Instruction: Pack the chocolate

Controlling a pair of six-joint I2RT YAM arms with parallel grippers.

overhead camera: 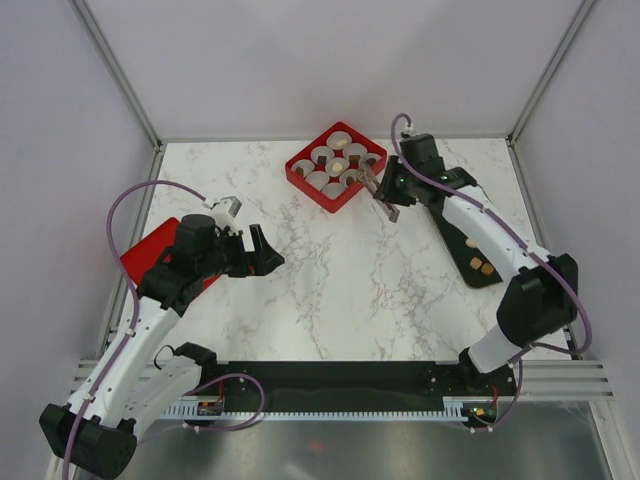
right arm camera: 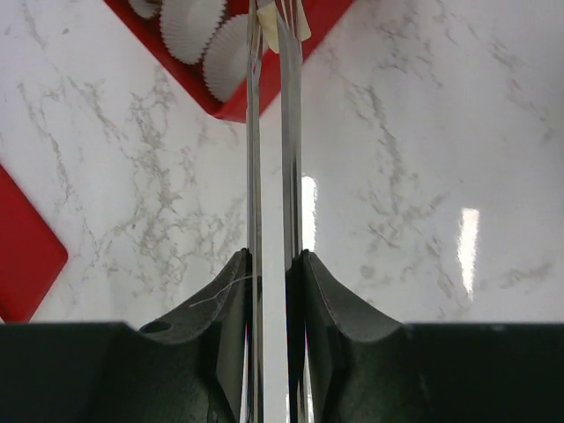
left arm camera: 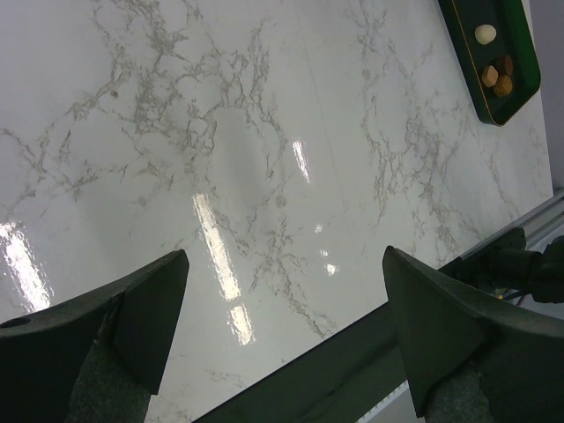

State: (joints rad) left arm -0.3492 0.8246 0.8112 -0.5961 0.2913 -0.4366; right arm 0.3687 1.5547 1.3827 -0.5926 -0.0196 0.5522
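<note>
Main risk: the pale chocolate piece (right arm camera: pixel 270 35) is pinched only at the very tips of the tweezers (right arm camera: pixel 292 159), and it sits over the rim of the red box (right arm camera: pixel 242 106), not squarely over a cup. If it is released here or slips, it probably bounces onto the table (overhead camera: pixel 330 290). The tips could also snag a fluted paper cup (right arm camera: pixel 231 62) and drag it.

The right gripper (right arm camera: pixel 275 260) is clamped narrow on the tweezers. The left gripper (left arm camera: pixel 282 291) is spread wide and empty, lower left of the overhead view.

The red box at top centre holds a grid of white paper cups. Several are filled. The dark tray (left arm camera: pixel 520 92) at right carries at least four loose pieces (left arm camera: pixel 492 76).
</note>
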